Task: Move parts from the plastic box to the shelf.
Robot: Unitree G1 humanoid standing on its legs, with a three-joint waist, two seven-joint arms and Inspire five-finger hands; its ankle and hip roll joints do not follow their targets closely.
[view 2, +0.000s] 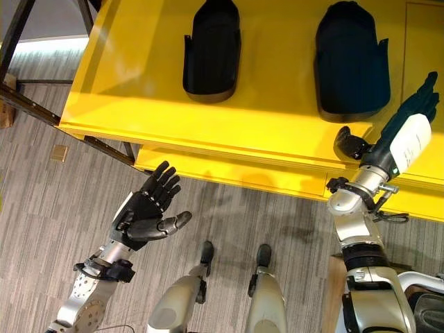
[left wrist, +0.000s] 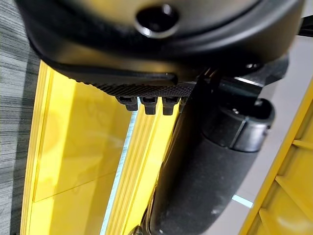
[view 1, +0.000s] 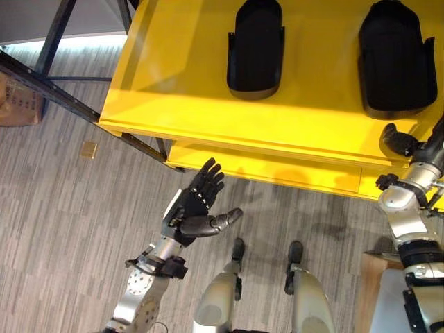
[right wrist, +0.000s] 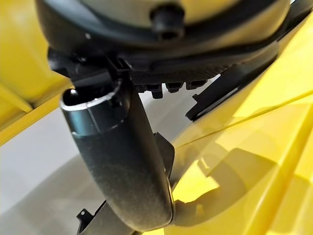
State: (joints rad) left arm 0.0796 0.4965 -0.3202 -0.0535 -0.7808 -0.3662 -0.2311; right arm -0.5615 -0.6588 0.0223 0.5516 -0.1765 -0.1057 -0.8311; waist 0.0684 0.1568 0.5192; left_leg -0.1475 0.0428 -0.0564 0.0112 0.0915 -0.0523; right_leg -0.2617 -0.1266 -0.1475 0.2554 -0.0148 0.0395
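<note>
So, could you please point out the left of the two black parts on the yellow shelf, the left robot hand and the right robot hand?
left black part (view 1: 255, 48), left eye view, on the middle of its top face.
left robot hand (view 1: 189, 211), left eye view, on its palm.
right robot hand (view 2: 409, 132), right eye view, on the back of the hand.

Head eyes overlook shelf (view 1: 208, 104); wrist cameras closer

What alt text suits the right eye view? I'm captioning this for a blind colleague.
Two black parts lie on a yellow shelf. The right hand reaches over the shelf's front edge with straight fingers, while the left hand hangs open above the grey floor.
</note>
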